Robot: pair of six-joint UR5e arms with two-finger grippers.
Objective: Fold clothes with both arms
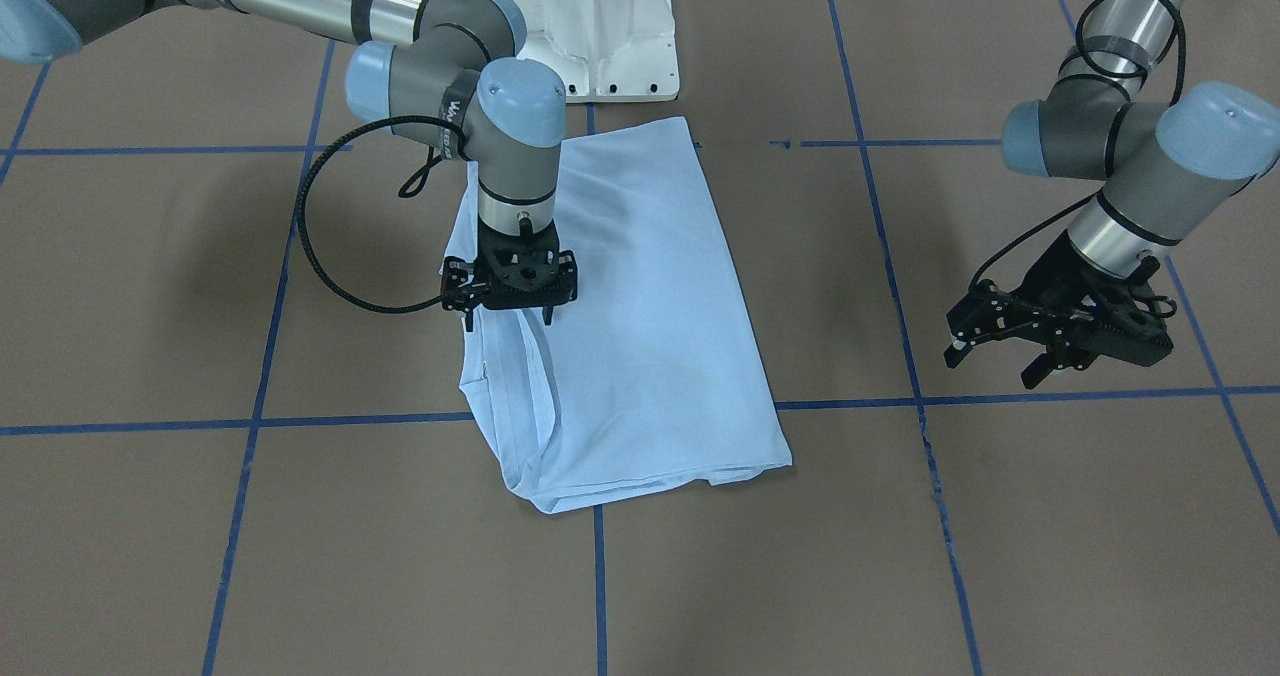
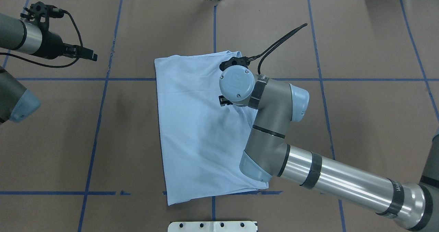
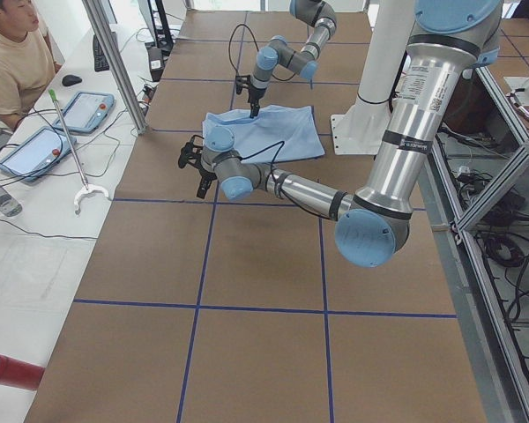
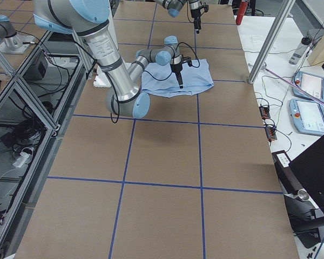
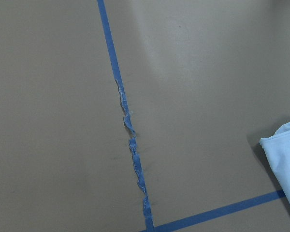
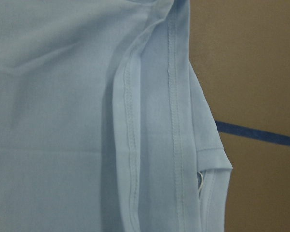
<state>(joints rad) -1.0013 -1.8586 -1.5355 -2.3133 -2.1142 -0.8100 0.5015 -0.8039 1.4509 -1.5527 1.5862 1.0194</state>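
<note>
The clothes are one light blue T-shirt (image 1: 640, 306), folded lengthwise into a long rectangle at the table's middle (image 2: 192, 129); no print shows. My right gripper (image 1: 508, 320) points straight down at the shirt's edge on the right arm's side, fingers apart and open, tips at or just above the cloth. The right wrist view is filled with stitched hems and a sleeve fold (image 6: 174, 121), with no fingers visible. My left gripper (image 1: 995, 364) hangs open over bare table well off the shirt, holding nothing. Only a shirt corner (image 5: 287, 159) shows in the left wrist view.
The white pedestal base (image 1: 600, 26) stands just behind the shirt. Blue tape lines (image 1: 250, 423) grid the brown table, one strip torn (image 5: 130, 140). A person (image 3: 18, 62) sits at a side bench with tablets (image 3: 35, 150); a red cylinder (image 3: 9, 370) lies there.
</note>
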